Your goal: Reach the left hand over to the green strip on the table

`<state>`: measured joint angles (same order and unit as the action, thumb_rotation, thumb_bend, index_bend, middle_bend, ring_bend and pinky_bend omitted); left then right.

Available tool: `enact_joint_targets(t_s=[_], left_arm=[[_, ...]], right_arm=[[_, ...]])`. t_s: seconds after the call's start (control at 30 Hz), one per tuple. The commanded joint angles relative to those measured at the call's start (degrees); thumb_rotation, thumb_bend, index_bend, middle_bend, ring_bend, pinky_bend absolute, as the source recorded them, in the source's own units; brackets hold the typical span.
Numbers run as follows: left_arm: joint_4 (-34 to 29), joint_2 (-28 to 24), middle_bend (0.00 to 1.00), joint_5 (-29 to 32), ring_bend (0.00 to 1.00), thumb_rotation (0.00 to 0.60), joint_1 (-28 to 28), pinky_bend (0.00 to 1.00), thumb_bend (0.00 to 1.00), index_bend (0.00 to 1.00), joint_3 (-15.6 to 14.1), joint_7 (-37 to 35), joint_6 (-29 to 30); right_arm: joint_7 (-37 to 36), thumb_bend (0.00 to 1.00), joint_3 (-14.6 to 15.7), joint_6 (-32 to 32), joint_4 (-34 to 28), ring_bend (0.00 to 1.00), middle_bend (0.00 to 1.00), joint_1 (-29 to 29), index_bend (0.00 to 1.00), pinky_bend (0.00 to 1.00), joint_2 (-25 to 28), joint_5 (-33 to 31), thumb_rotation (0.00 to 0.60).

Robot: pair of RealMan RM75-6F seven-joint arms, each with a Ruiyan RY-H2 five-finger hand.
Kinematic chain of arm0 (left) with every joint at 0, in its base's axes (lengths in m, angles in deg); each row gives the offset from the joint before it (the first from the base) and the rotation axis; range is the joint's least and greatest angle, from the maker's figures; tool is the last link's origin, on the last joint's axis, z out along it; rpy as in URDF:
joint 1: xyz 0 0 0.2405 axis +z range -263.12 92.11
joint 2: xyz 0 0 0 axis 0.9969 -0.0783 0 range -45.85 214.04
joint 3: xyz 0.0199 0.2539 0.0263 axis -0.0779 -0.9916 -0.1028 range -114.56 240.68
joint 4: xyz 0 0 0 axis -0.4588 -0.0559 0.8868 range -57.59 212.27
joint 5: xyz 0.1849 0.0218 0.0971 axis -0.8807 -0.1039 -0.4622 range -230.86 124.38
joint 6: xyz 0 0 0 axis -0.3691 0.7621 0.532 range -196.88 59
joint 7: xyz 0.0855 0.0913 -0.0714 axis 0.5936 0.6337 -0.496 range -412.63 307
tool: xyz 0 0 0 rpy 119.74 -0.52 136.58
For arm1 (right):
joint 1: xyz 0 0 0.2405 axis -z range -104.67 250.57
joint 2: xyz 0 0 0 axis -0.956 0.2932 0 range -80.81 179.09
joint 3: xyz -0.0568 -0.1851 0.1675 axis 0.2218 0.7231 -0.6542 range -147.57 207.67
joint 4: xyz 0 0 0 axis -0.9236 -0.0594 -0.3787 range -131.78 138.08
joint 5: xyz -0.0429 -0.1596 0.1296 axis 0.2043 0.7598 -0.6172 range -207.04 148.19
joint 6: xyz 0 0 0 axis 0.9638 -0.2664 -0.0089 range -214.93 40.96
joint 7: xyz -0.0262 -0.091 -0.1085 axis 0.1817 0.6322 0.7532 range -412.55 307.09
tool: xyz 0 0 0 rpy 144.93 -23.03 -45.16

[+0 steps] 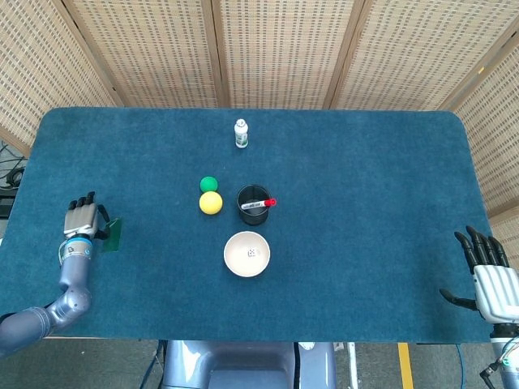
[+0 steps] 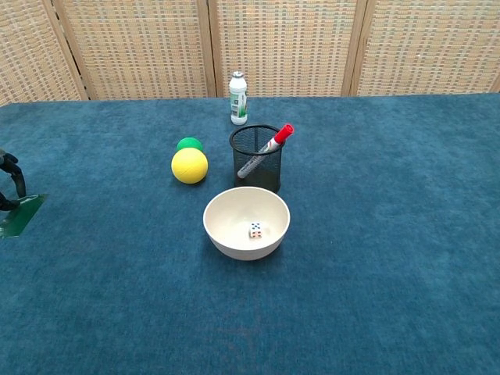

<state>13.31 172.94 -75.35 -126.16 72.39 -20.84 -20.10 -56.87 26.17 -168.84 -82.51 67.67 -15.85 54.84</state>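
Observation:
The green strip (image 1: 112,233) lies flat near the table's left edge and also shows at the far left in the chest view (image 2: 19,216). My left hand (image 1: 83,219) sits just left of it with its fingers bent down, index finger and thumb nearly closed together, holding nothing. Its thumb side meets the strip's left edge. In the chest view only a dark bent finger and the thumb show at the frame edge, reaching down to the strip. My right hand (image 1: 489,275) rests at the table's near right corner with its fingers spread and nothing in it. The chest view does not show it.
In the middle of the blue table (image 1: 365,178) are a green ball (image 1: 209,184), a yellow ball (image 1: 211,203), a black mesh cup (image 1: 253,206) with a red-capped marker, a white bowl (image 1: 246,254) holding a die, and a small white bottle (image 1: 241,134) further back.

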Motion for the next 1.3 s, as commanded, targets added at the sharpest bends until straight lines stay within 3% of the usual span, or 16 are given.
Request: enact_joint_targets(t_s=[0.03,0.33,0.53,1.0,1.17,1.3], left_arm=[[0.21,0.26,0.0,0.09,0.0,0.6,-0.02,0.0,0.41,0.47,0.12,0.35,0.21],[0.98,1.13,0.0,1.13,0.0,0.6,-0.01,0.0,0.42,0.5,0.45,1.69,0.38],[1.48,1.66,0.0,1.14,0.0,0.6,0.13,0.0,0.42,0.57,0.77,2.07,0.61],[1.39,2.05,0.0,0.24,0.0,0.6,0.33,0.0,0.51,0.61,1.43,2.63,1.22],[-0.54,0.86,0.0,-1.91,0.0,0.6,1.01,0.0,0.52,0.66,1.1,1.74,1.11],[-5.46,-3.0,0.0,-10.31,0.0,0.6,3.46,0.0,0.52,0.68,-0.08,-3.89,-0.15]], right_arm=[[-0.02,0.0,0.01,0.08,0.02,0.0,0.0,-0.02,0.0,0.0,0.0,-0.04,0.6],[-0.38,0.0,0.04,0.27,0.08,0.0,0.0,-0.08,0.0,0.0,0.07,-0.08,0.6],[-0.61,0.0,0.07,0.28,0.06,0.0,0.0,-0.08,0.0,0.0,0.13,-0.05,0.6],[-1.07,0.0,0.11,0.32,0.07,0.0,0.0,-0.07,0.0,0.0,0.31,-0.01,0.6],[-1.12,0.0,0.18,0.39,0.06,0.0,0.0,-0.1,0.0,0.0,0.31,0.08,0.6],[-1.1,0.0,0.16,0.44,0.07,0.0,0.0,-0.13,0.0,0.0,0.29,0.02,0.6]])
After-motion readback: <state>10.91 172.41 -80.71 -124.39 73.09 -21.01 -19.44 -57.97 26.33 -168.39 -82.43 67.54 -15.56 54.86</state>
